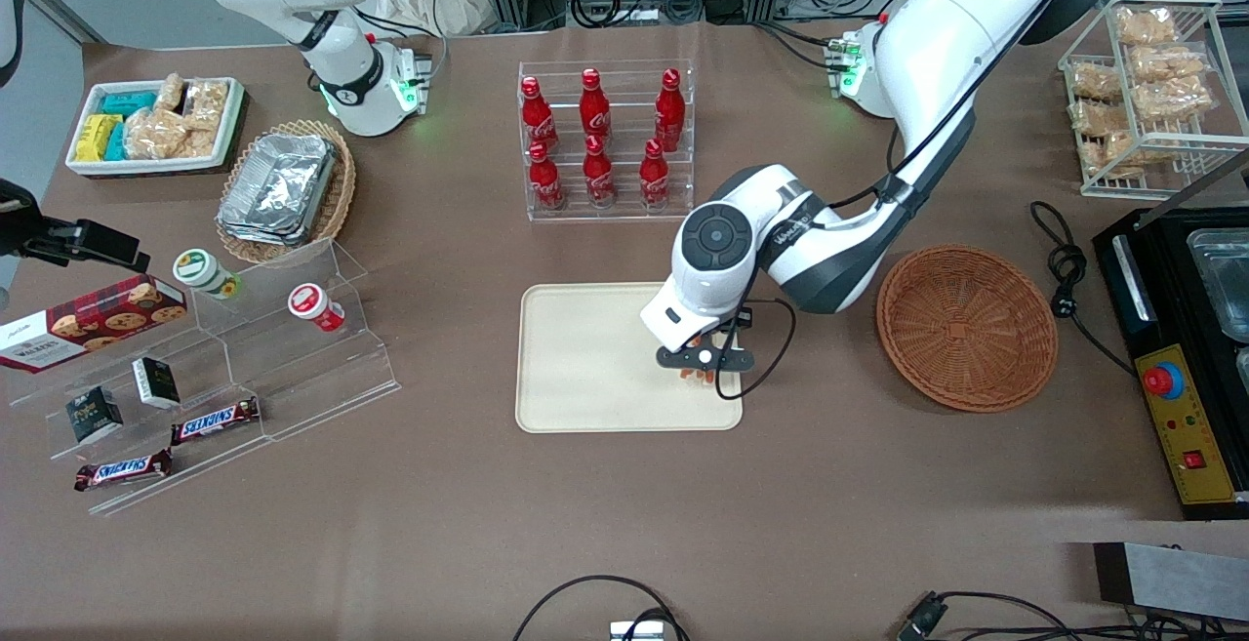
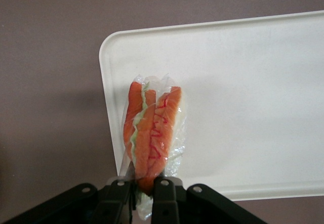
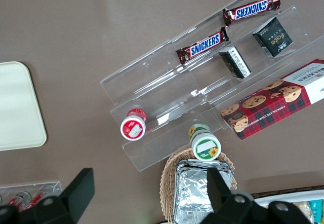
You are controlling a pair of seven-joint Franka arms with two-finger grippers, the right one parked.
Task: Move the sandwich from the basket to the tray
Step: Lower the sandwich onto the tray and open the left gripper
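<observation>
Brown table [image 1: 829, 485]: tool [image 1: 705, 365] grips sandwich [image 2: 152, 133] over tray [image 1: 585, 358].

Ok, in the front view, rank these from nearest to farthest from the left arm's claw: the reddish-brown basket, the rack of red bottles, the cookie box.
The claw is above the tray, shut on the sandwich.
1. Rack of red bottles: farther from the front camera than the tray.
2. Basket: beside the tray, toward the working arm's end. These two are close; the order is uncertain.
3. Cookie box: toward the parked arm's end.

High front overview, 2 downward wrist views, all sharing tray [image 1: 585, 358]
</observation>
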